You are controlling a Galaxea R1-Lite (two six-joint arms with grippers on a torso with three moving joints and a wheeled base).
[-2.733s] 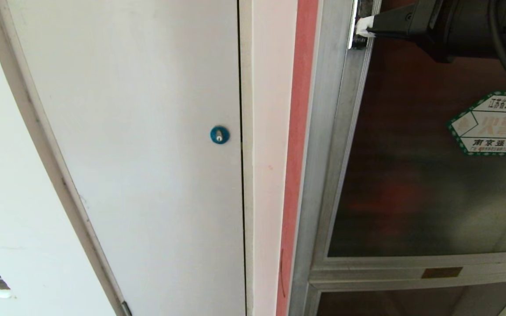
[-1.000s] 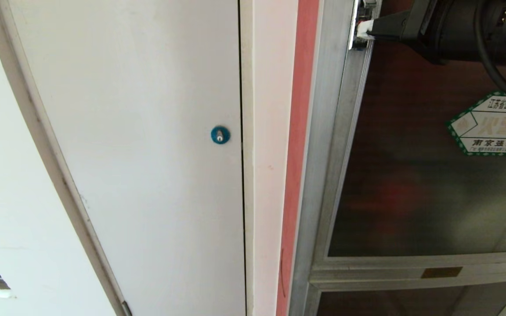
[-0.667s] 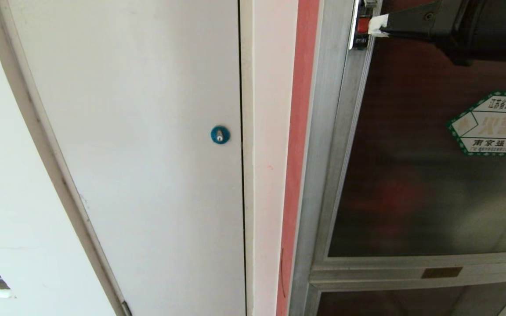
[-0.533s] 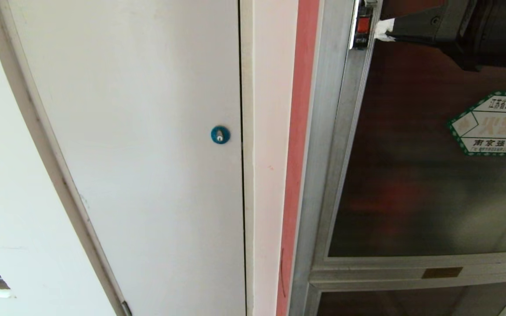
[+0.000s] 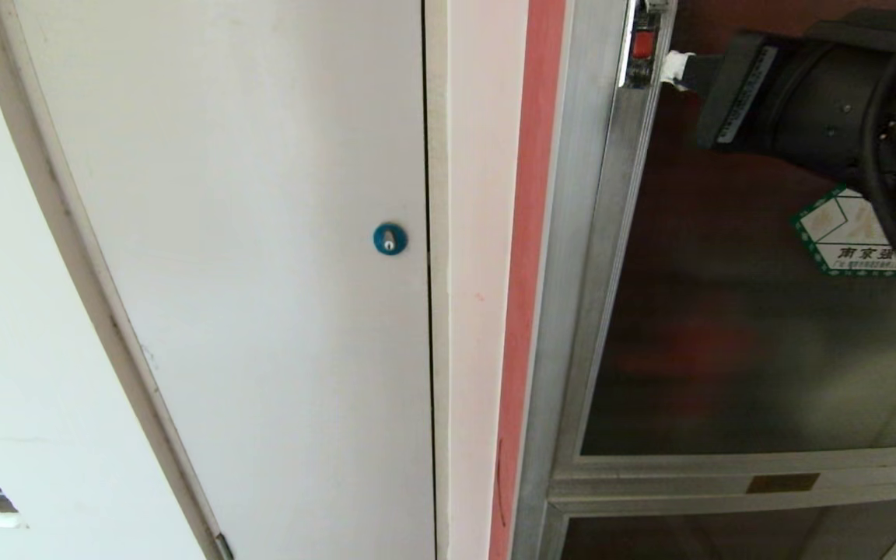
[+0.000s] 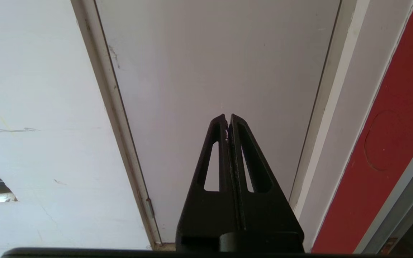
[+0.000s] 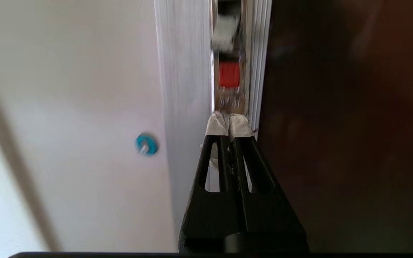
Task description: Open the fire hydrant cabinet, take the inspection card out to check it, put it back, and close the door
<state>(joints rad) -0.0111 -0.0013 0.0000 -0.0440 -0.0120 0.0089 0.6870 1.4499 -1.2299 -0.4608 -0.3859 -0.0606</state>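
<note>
The fire hydrant cabinet's silver frame runs down the right half of the head view. The door, dark tinted glass with a green-bordered sticker, lies in that frame. Its small red latch shows at the top of the door's edge. My right gripper, with white-taped tips, is shut on nothing just to the right of the latch. In the right wrist view the right gripper sits a little short of the red latch, next to the door glass. The inspection card is hidden.
A plain white door with a blue round lock fills the left side. A red strip separates it from the cabinet. My left gripper is parked, shut, facing the white door. A smaller glass panel lies below.
My right gripper has drawn back to the right off the latch, so the red latch now shows. The arm has swung down and now covers part of the sticker. The door has not moved.
</note>
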